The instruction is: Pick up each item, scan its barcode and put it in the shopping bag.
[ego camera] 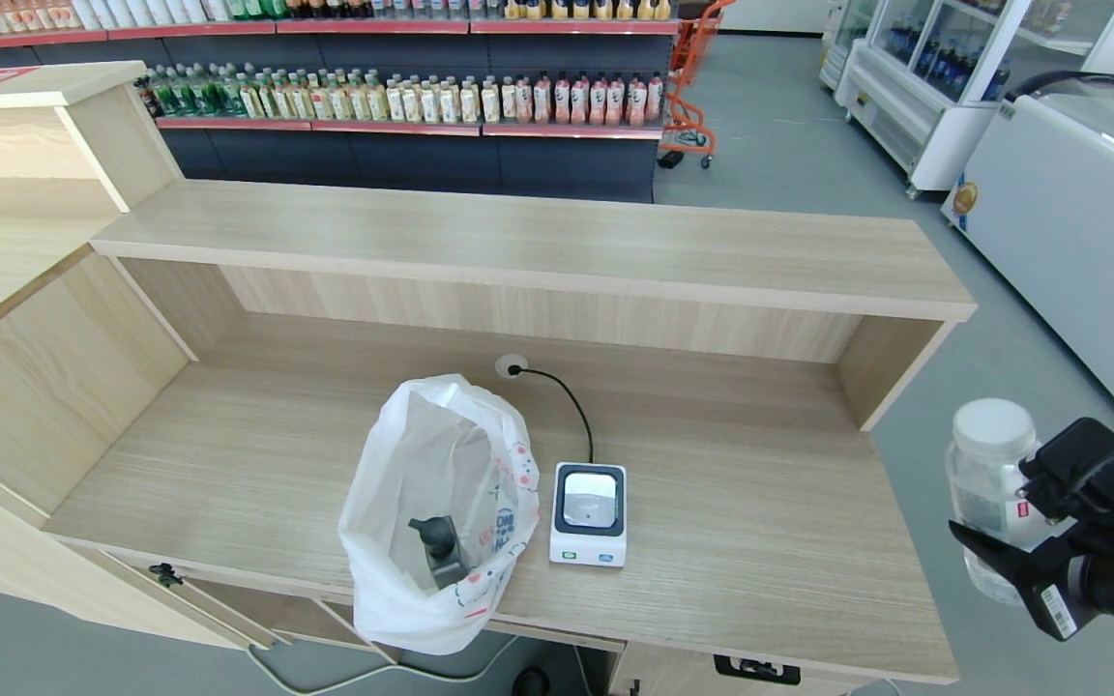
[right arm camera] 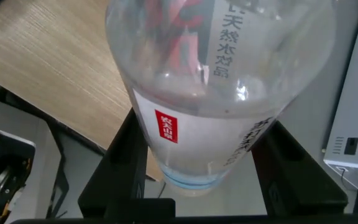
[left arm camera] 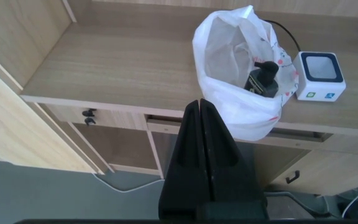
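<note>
The wooden tabletop (ego camera: 731, 483) carries the shopping bag (ego camera: 393, 464) at its front edge, with the scanner (ego camera: 589, 512) just beside it. Past the right edge, the right gripper (ego camera: 997, 507) grasps a clear bottle (ego camera: 987, 464) in its fingers. The left gripper (left arm camera: 199, 109) has its fingers clenched.

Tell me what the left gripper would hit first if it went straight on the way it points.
The left gripper would most likely meet the white bag, where it sags over the counter's front edge. Depth is unclear, so it might hit that edge first.
</note>
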Robot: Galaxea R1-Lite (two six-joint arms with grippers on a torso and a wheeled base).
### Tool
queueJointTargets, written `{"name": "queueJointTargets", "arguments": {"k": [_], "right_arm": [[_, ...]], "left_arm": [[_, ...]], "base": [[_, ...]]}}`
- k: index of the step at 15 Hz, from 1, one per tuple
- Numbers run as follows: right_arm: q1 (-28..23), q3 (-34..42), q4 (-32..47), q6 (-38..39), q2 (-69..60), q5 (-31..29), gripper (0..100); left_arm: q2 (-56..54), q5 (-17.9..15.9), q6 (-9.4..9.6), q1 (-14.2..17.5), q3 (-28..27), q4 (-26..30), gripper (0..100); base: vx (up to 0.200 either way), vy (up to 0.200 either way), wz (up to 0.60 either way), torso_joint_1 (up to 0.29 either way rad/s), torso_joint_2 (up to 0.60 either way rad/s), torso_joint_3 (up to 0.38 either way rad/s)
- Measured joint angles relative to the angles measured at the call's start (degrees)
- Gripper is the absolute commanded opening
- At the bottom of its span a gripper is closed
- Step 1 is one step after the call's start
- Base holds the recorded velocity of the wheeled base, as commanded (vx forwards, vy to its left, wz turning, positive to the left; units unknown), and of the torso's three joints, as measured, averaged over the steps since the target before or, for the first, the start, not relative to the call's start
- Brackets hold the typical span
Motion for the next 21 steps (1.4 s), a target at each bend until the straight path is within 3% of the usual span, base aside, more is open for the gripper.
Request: {"name": "queueJointTargets", "arguments": {"k": [14,21], "right_arm": [[-0.16,-1.68,-1.17,-0.90,2.41,0.01,0],[-0.27,-4.28,-28.14,-4.75,20.69,2.01,0]], "left_arm": [[0.00,0.00,-0.06,0.00,-0.01,0.05,0],[0.00,-0.02,-0.17,0.05,-0.01,0.02,0]], "base": [[0.000,0.200,0.00,0.000,0.00,0.003],[0.000,0.000,0.00,0.000,0.00,0.000]]}}
